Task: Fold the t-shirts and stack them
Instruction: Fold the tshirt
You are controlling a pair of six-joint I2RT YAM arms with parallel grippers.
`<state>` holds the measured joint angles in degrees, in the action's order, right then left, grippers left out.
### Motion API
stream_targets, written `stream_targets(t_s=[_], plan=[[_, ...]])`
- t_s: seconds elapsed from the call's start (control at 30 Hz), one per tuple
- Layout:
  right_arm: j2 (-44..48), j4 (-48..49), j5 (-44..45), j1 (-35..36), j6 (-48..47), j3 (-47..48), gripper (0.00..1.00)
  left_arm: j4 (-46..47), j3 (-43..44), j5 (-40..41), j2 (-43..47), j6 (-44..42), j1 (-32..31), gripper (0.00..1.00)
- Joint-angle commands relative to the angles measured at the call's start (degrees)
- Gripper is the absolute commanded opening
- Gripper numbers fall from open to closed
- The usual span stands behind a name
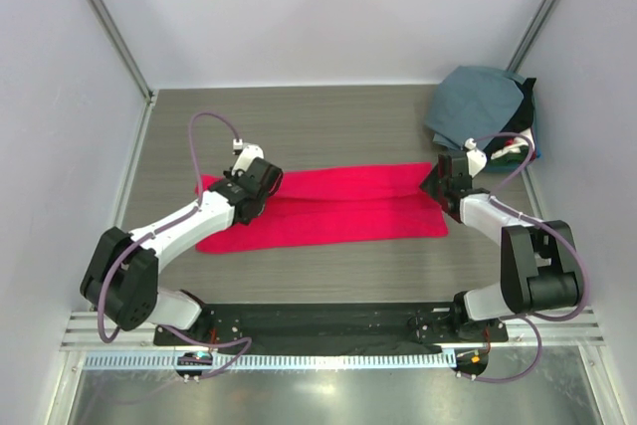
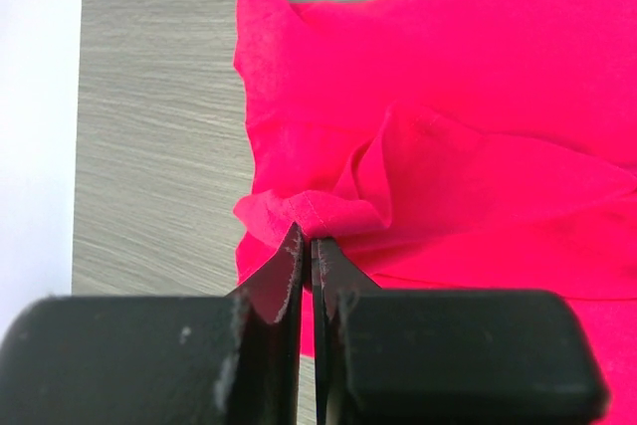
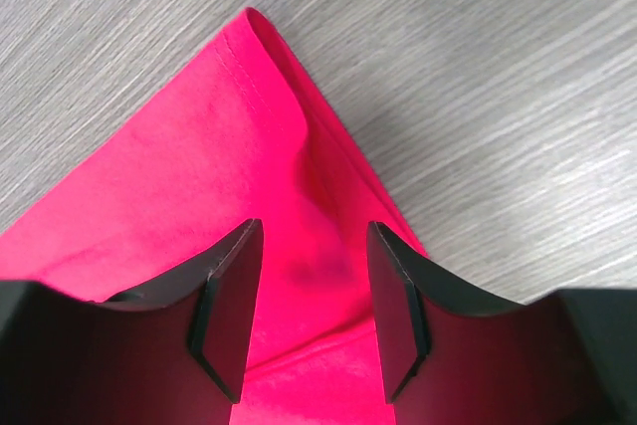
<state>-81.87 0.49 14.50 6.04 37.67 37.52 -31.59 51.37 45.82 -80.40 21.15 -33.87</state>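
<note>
The red t-shirt [image 1: 338, 208] lies as a long folded band across the middle of the table [image 1: 328, 121]. At its left end we see the left gripper [image 2: 307, 244], jaws pressed together on a puckered edge of cloth. The right gripper [image 3: 313, 246] stands over the right corner, jaws apart; it may be touching the cloth, but we cannot tell.

Matt red shirt [image 1: 328, 208] on a wood-grain table [image 1: 328, 126]
Soft smooth cloth; the table around it is matt, perhaps laminate; the black fingers [image 3: 227, 316] over it are dull plastic.
</note>
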Motion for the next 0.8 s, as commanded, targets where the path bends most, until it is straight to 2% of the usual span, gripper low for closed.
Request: stream_targets(t_s=[0.0, 0.13, 0.17, 0.33, 0.47, 0.57, 0.77], plan=[[2.9, 4.3, 2.4, 0.4, 0.3, -1.4, 0.52, -0.7, -0.8, 3.8, 1.7, 3.0, -0.7, 0.02], [2.6, 4.1, 2.3, 0.4, -0.1, -0.2, 0.55, -1.1, -1.4, 4.4, 1.6, 3.3, -0.9, 0.0], [1.9, 3.6, 2.0, 0.5, -0.1, 0.2, 0.59, -1.4, -1.6, 4.8, 1.6, 3.5, -1.1, 0.0], [0.9, 3.4, 1.8, 0.5, 0.8, -0.1, 0.61, -1.4, -2.2, 5.2, 1.9, 3.9, -1.4, 0.0], [-0.2, 3.5, 2.2, 0.5, 0.4, 0.4, 0.47, -1.3, -1.9, 4.8, 1.4, 3.9, -1.6, 0.0], [-1.7, 3.0, 0.9, 0.5, 0.5, 1.2, 0.41, -1.4, -1.5, 4.8, 0.3, 3.7, -1.6, 0.0], [-2.9, 1.4, 1.5, 0.5, 0.5, 1.2, 0.4, -1.2, -1.2, 4.7, -0.2, 3.6, -1.9, 0.0]])
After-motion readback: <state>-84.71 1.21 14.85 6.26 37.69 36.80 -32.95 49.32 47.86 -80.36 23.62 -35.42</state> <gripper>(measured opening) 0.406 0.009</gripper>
